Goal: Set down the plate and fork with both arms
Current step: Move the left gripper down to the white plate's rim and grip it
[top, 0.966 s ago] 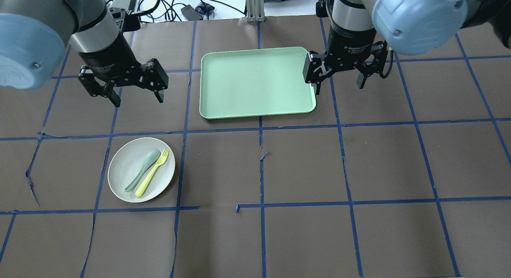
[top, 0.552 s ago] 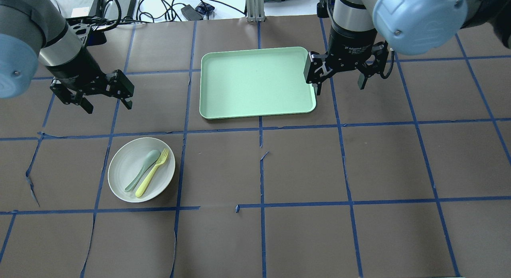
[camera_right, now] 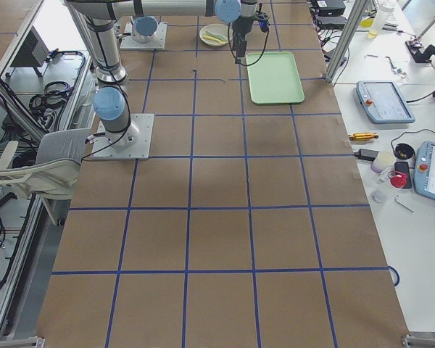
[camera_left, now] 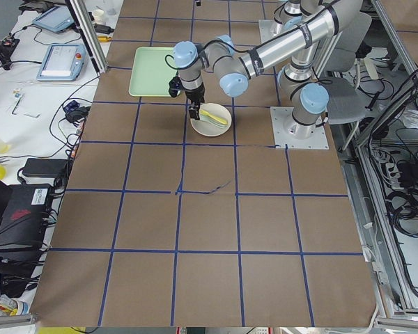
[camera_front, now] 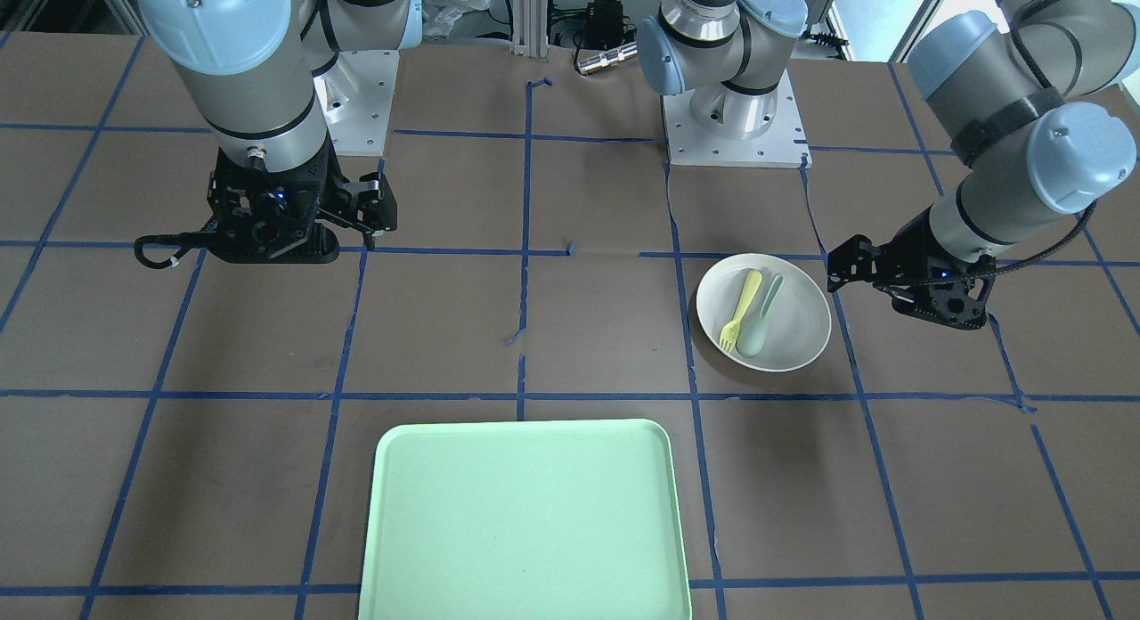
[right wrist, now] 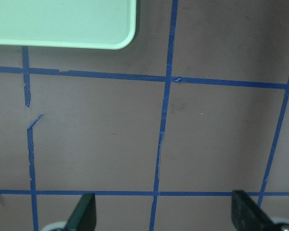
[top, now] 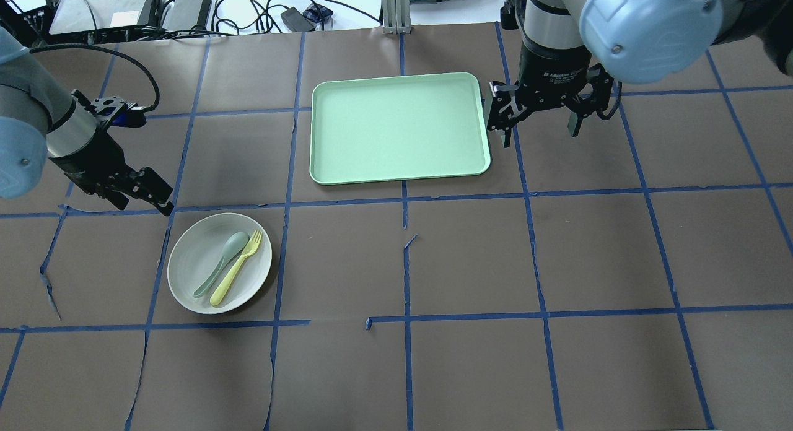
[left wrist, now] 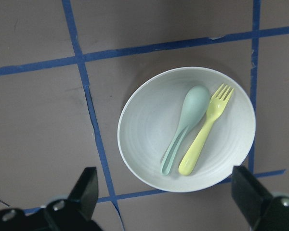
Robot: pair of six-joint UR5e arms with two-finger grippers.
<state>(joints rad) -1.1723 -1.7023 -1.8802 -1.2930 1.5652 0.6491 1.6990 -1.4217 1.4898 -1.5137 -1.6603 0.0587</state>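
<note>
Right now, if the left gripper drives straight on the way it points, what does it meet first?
Likely the plate at its near rim, or the table just short of it; the open left gripper tilts toward it, but depth is unclear.

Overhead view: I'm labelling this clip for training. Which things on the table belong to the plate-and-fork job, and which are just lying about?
Job in hand:
plate
fork, lying on the plate
left gripper, open, beside the plate
right gripper, open

Lying about:
spoon, also on the plate
tray, mint green; perhaps the drop-off spot, but not named in the job
</note>
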